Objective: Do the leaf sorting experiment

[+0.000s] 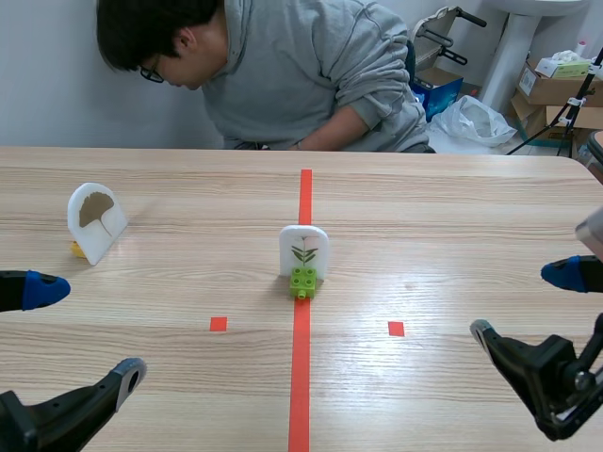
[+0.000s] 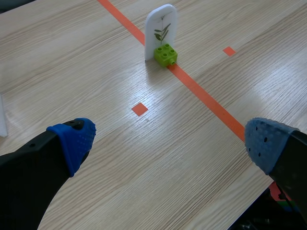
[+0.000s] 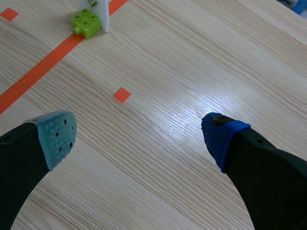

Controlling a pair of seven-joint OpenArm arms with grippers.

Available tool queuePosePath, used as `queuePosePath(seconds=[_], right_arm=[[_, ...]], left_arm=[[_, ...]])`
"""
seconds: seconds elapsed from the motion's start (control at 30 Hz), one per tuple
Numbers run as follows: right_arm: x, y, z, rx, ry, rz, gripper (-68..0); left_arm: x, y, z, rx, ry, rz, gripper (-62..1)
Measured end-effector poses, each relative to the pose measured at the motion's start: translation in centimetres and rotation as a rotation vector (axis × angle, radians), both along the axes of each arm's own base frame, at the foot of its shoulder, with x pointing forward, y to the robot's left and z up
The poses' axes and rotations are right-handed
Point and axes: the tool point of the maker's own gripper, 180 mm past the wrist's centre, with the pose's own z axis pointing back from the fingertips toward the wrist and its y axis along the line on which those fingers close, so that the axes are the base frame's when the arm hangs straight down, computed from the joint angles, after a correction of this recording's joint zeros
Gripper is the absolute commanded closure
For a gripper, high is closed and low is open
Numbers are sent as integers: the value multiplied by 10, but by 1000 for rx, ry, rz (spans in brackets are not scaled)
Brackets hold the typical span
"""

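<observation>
Wooden table point(image 1: 452, 217): your left gripper point(image 2: 168, 140) and right gripper point(image 3: 140, 135) stand spread, empty; leaf card point(image 1: 304, 250) at twelve o'clock, ginkgo card point(image 1: 95, 218) at ten, seemingly not sorted.

The table point(image 1: 452, 226) is pale wood grain with an orange-red tape line point(image 1: 301, 367). The middle card point(image 1: 303, 243) is white with a green sprig, on a lime-green brick point(image 1: 302, 281). The side card point(image 1: 95, 221) is white with a tan ginkgo leaf, on a yellow base point(image 1: 76, 250). The left gripper point(image 2: 169, 143) has black fingers with blue dotted pads point(image 2: 76, 139). On the right gripper point(image 3: 139, 136) one dotted pad point(image 3: 57, 136) is grey-green and the other is blue. The person's hoodie point(image 1: 301, 75) is grey.
</observation>
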Motion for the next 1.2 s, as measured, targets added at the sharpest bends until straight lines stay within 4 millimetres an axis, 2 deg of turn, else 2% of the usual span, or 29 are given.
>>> queuePosePath(seconds=[0.37, 0.67, 0.9, 1.03, 1.2], right_arm=[[1, -1, 0, -3, -3, -9, -531], [-3, -16, -21, -123, 116, -31, -531], [39, -8, -4, -158, 43, 96, -531], [68, -5, -21, -151, 75, 165, -531], [99, 20, -42, -85, 105, 261, -525]], left_arm=[[0, 0, 0, 0, 0, 0, -623], [0, 0, 0, 0, 1, 0, -623], [0, 0, 0, 1, 1, 0, -623], [-1, 0, -1, 5, 7, 0, -623], [-1, 1, -6, 3, 28, 30, -623]])
